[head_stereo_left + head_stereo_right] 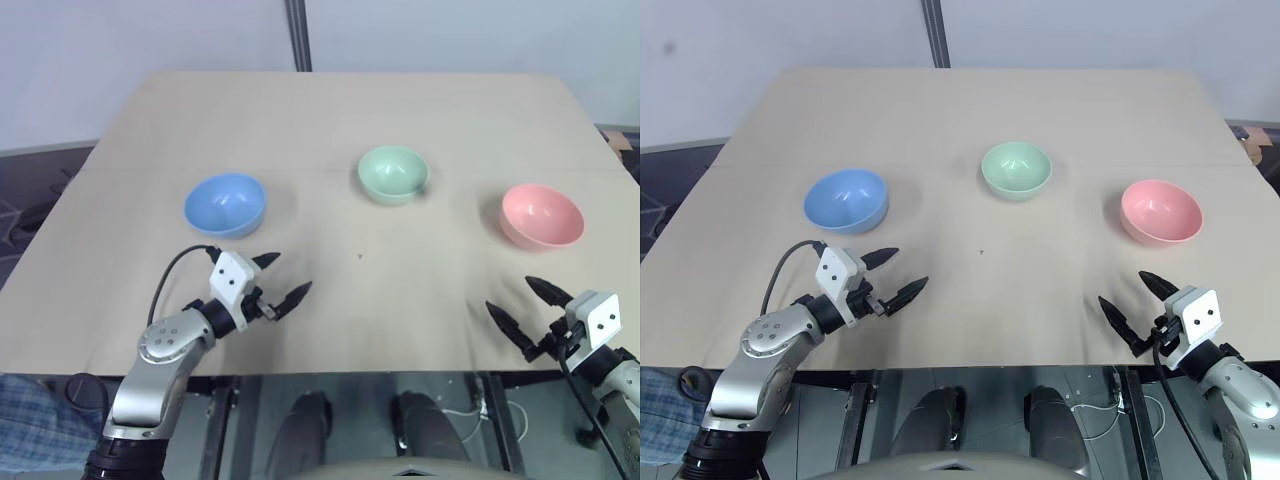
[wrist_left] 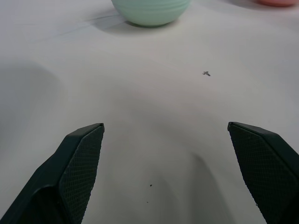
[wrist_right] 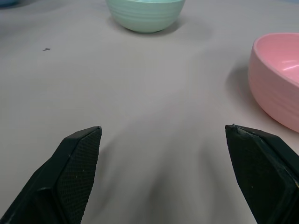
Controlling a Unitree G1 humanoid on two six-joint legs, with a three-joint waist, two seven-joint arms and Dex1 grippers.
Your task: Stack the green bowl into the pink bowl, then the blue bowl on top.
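Three small bowls stand apart in a row across the tan table. The blue bowl [image 1: 225, 204] is on the left, the green bowl [image 1: 393, 174] in the middle and the pink bowl [image 1: 541, 215] on the right. All three are upright and empty. My left gripper [image 1: 282, 279] hovers open near the table's front, just in front of the blue bowl, pointing towards the middle. My right gripper [image 1: 523, 306] is open too, in front of the pink bowl at the front right. Neither holds anything. The green bowl [image 3: 145, 15] and pink bowl [image 3: 279, 79] lie ahead of the right fingers.
The table [image 1: 350, 120] has wide bare room behind and between the bowls. Its front edge runs just below both grippers. A dark post [image 1: 297, 35] stands behind the far edge. A small dark speck [image 1: 360, 256] marks the cloth at the centre.
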